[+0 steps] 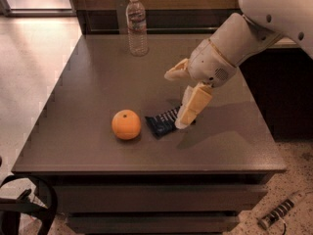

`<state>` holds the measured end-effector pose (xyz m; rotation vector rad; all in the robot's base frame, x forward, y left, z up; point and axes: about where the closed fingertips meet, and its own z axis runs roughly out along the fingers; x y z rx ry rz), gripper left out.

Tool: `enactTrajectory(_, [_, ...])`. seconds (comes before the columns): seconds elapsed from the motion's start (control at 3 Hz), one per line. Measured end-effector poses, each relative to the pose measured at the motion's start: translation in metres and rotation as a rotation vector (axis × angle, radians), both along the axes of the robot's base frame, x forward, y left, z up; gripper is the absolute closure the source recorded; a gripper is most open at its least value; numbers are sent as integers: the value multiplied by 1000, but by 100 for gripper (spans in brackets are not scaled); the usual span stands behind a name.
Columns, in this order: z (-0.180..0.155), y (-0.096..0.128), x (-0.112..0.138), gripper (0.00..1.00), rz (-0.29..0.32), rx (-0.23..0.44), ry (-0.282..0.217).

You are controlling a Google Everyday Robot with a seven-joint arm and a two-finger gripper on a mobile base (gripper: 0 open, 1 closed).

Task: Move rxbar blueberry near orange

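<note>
The orange point(126, 124) sits on the dark grey table point(98, 87), left of centre near the front. The rxbar blueberry point(163, 122), in a dark navy wrapper with white lettering, lies flat on the table just right of the orange with a small gap between them. My gripper point(175, 101) hangs over the bar's right end and is open. One cream finger point(191, 106) points down with its tip at the bar's right end, and the other finger point(176, 70) sticks out to the left, higher up. The white arm comes in from the upper right.
A clear plastic water bottle point(137, 26) stands upright at the back of the table. The table's front edge runs just below the orange and the bar. A power strip point(279, 212) lies on the floor at the lower right.
</note>
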<state>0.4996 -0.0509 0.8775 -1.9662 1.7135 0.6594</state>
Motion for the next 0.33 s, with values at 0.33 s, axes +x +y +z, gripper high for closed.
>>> enactTrajectory(0.33, [0, 0, 0, 0, 0, 0, 0])
